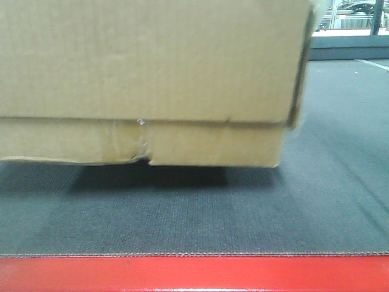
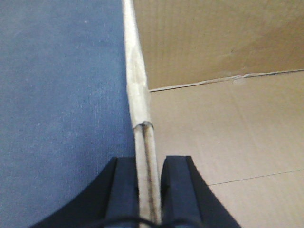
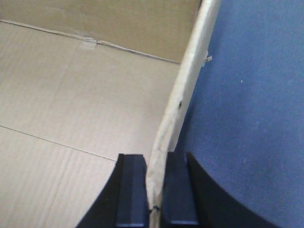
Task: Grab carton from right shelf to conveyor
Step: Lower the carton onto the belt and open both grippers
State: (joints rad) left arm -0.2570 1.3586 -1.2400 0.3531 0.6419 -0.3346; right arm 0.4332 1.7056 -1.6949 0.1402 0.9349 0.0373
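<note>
The brown open-top carton (image 1: 152, 73) fills the upper left of the front view, over the grey conveyor belt (image 1: 243, 213), with a dark shadow under it. It is held clear of the belt. My left gripper (image 2: 149, 160) is shut on the carton's left wall (image 2: 137, 85), one finger inside and one outside. My right gripper (image 3: 153, 156) is shut on the carton's right wall (image 3: 190, 80) the same way. The carton's bare inside floor shows in the left wrist view (image 2: 228, 133) and the right wrist view (image 3: 71, 95). Neither gripper shows in the front view.
A red frame edge (image 1: 194, 274) runs along the near side of the belt. The belt also shows beside the carton in the left wrist view (image 2: 61, 95) and the right wrist view (image 3: 251, 95). A glass-fronted area (image 1: 352, 18) lies far back right.
</note>
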